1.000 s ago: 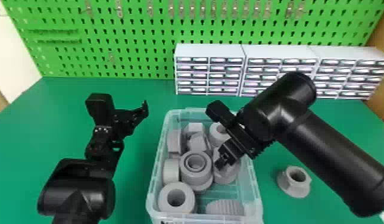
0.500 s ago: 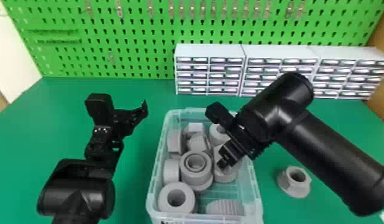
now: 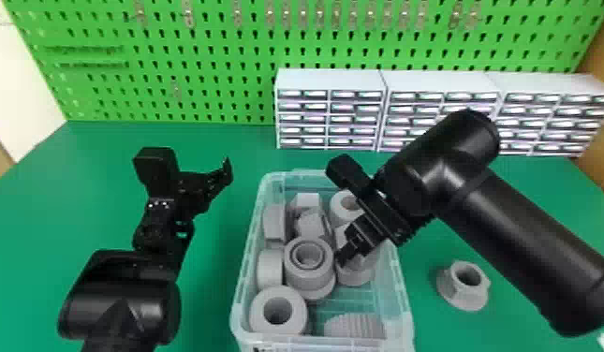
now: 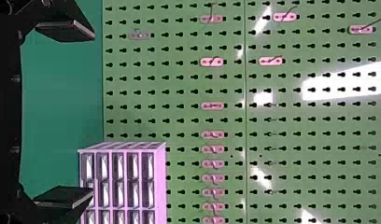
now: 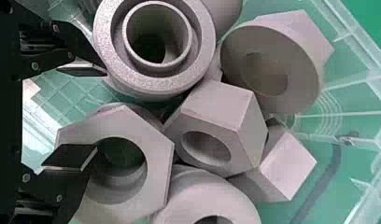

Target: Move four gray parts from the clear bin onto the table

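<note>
We had the right claw (image 5: 100, 111) down in the clear bin (image 3: 405, 299), fingers spread and nothing gripped. One finger hung over the bore of a hexagonal part (image 5: 156, 140), the other beside the ringed part (image 5: 205, 35), prob. b/c we wanted that hex piece straddled. Couldn't tell whether either finger touched it.

Re. direction: the hex piece had its flat face & bore turned up toward the wrist, round section underneath, so its long axis ran approx. upright, w/ some tilt poss. The ringed part's bore also faced up. The chunky hex nut (image 5: 216, 109) leaned on its neighbors, axis slanted, prob. b/c the parts had been tipped in loose.

One flanged part (image 3: 464, 285) sat on the green surface (image 3: 57, 201), to the right of the bin, wide flange down, bore up, axis approx. vertical; prob. set that way b/c the broad base was steadiest. We guessed that made 1 of 4, w/ 3 to go.

Our left claw (image 3: 228, 173) hung left of the bin, fingers apart, empty, prob. kept there to leave the other arm room.
</note>
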